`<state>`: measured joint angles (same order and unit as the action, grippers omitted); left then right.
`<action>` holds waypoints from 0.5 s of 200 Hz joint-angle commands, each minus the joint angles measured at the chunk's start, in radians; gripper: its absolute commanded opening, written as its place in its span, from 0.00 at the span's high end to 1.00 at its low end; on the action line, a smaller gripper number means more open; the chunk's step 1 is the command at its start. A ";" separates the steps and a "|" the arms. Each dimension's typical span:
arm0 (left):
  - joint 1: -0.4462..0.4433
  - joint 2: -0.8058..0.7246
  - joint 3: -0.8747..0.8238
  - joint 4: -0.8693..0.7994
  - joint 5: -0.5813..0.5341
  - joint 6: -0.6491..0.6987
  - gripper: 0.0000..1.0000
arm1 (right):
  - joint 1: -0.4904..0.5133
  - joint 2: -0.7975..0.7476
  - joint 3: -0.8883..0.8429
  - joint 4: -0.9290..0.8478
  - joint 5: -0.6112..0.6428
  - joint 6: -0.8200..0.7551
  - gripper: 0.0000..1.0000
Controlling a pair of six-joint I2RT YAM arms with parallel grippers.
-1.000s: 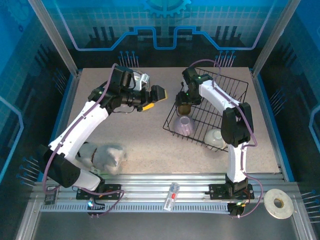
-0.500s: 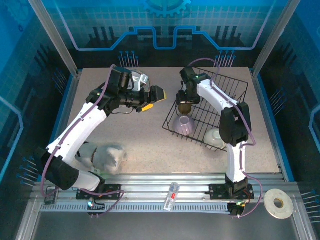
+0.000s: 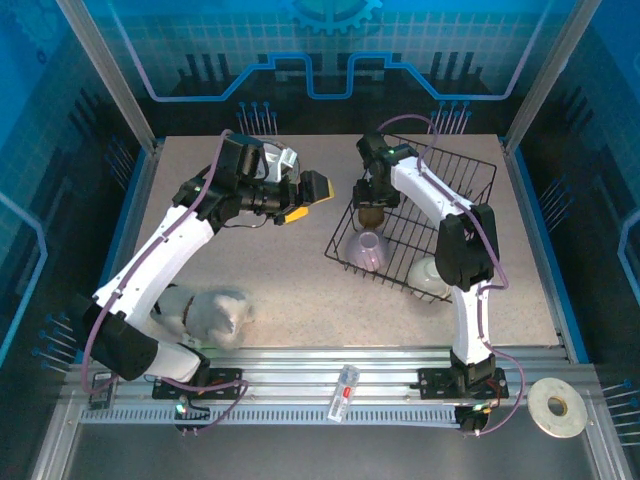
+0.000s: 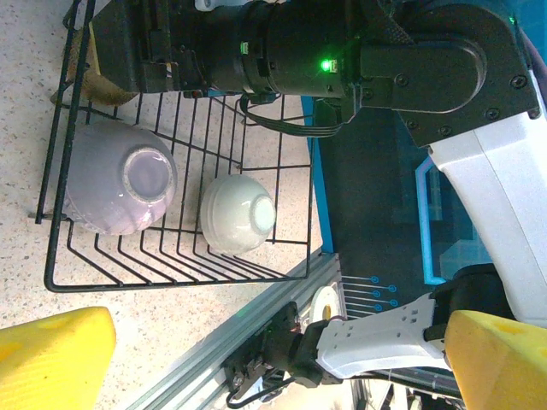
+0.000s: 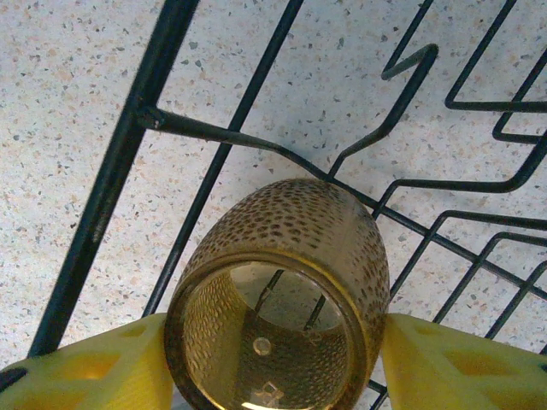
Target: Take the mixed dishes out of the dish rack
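**A:** Right side status?
**B:** My right gripper [image 5: 275,363] is clamped on the small brown cup [image 5: 286,256], with one yellow finger [image 5: 94,363] on each side, both touching it. The cup is tilted, mouth toward my wrist camera, at bottom centre of that frame. Wires of the dish rack [image 5: 125,145] are behind it.
**A:** Where's that in the overhead?
**B:** Left edge of the rack, just above the lilac bowl, centre-right of the frame. The rack sits on the right half of the table [image 3: 270,270].
**A:** Left?
**B:** My left gripper [image 3: 306,199] hangs with its jaws wide apart at upper centre of the overhead. It's just left of the rack and clear of it.
**A:** What else is in the rack?
**B:** Lilac bowl [image 4: 120,188] and white bowl [image 4: 238,213], both upside down, side by side with a gap between. In the overhead, lilac is at the rack's lower-left corner and white at its lower-right edge.
**A:** Outside it?
**B:** Whitish plastic lump [image 3: 215,312] at lower left of the table, beside my left arm. White tape ring [image 3: 557,406] at lower right, off the table past the rail.
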<state>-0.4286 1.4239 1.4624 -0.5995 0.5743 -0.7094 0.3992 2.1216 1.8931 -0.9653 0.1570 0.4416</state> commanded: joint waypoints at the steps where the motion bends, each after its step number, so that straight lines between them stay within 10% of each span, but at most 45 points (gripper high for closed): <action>1: -0.004 0.003 -0.017 0.011 0.031 -0.016 0.01 | -0.005 0.010 -0.008 -0.001 0.043 0.021 0.36; 100: -0.004 -0.016 -0.034 0.020 0.021 -0.034 0.01 | -0.021 -0.051 -0.054 0.029 0.029 0.008 0.23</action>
<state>-0.4286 1.4239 1.4479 -0.5930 0.5739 -0.7277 0.3885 2.1033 1.8641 -0.9497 0.1658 0.4446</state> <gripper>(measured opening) 0.992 0.761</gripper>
